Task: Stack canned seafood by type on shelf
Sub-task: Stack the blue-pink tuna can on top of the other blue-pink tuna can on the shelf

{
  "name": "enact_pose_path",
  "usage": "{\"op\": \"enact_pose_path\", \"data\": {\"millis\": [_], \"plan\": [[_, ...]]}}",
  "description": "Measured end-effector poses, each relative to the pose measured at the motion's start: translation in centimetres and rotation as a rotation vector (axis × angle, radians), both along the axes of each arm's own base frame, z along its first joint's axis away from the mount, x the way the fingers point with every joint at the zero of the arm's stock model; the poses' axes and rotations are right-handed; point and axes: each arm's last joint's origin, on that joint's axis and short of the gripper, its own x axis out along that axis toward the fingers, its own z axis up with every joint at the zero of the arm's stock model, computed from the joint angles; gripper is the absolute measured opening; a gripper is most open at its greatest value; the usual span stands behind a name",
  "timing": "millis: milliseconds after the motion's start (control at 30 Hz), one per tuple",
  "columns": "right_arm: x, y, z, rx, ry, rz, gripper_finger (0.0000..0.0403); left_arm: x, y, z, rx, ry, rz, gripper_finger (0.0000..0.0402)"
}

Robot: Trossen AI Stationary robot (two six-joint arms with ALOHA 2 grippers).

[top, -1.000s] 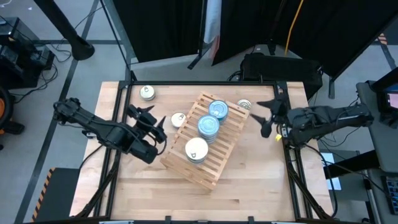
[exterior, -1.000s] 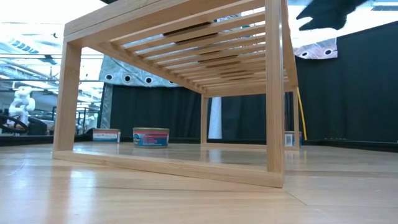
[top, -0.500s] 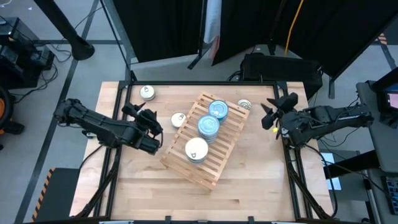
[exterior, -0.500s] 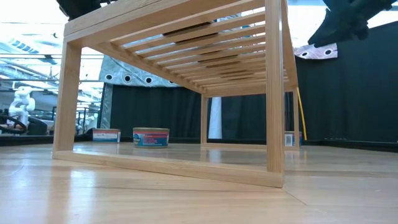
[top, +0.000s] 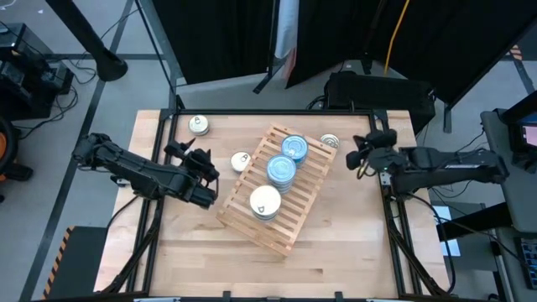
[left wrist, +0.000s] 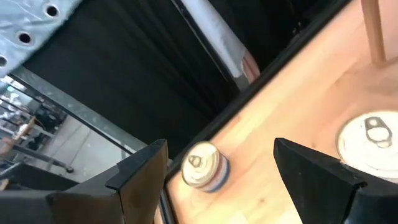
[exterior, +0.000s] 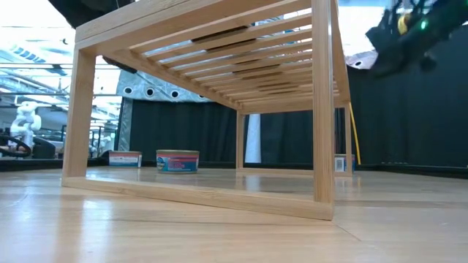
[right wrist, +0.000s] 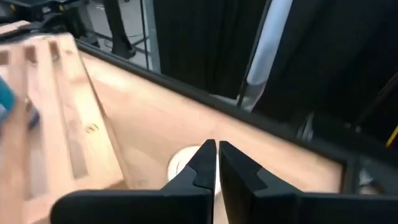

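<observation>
Slatted wooden shelf: set at an angle mid-desk, carrying two blue-topped tin stacks and one white-topped stack. Loose pull-tab tins on the desk: one at the far left corner, one just left of the shelf, one off its far right end. Left tool: fingers spread wide, empty, near the left tin. Right tool: fingers pressed together, empty, beside the right tin.
</observation>
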Motion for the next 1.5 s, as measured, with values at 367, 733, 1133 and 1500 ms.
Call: {"op": "enact_pose_path", "data": {"millis": [367, 733, 1133, 1500], "plan": [[-0.2, -1.6, -6.8, 0.084, -0.039, -0.027, 0.0001, 1.4, -0.8, -0.7, -0.178, 0.084, -0.094, 0.0301], [-0.3, -2.5, -10.3, 0.098, 0.008, 0.182, 0.0, 2.1, -1.2, -0.9, -0.253, 0.125, -0.175, 0.0301], [-0.1, -3.0, -11.1, 0.007, 0.019, 0.251, 0.0, 2.1, -1.1, -0.9, -0.258, 0.127, -0.176, 0.0301], [0.2, -4.2, -11.5, -0.003, 0.057, 0.192, 0.0, 2.2, -1.1, -0.9, -0.241, 0.143, -0.188, 0.0301]]}}
